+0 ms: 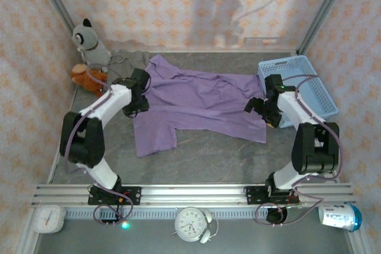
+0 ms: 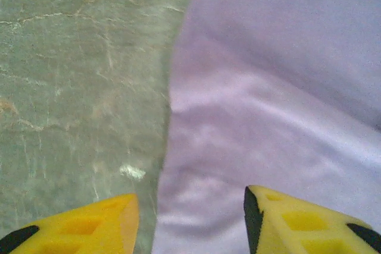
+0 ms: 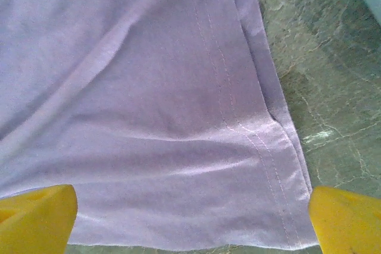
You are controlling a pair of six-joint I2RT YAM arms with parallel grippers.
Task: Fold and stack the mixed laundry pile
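The large lavender garment (image 1: 196, 102) lies spread out flat across the middle of the table. The small taupe garment (image 1: 128, 59) lies crumpled at the back left, beside the plush toys. My left gripper (image 1: 140, 98) hovers over the lavender garment's left edge. In the left wrist view that gripper (image 2: 190, 221) is open, its yellow fingers (image 2: 286, 221) straddling the cloth edge (image 2: 172, 147) and holding nothing. My right gripper (image 1: 260, 109) sits over the garment's right corner. In the right wrist view it (image 3: 193, 221) stands wide open above the stitched hem (image 3: 262, 147).
A light blue slatted basket (image 1: 309, 90) stands at the right, close behind the right arm. A grey plush toy (image 1: 89, 40) and an orange one (image 1: 89, 77) sit in the back left corner. Bare marbled table (image 1: 220, 156) lies in front of the garment.
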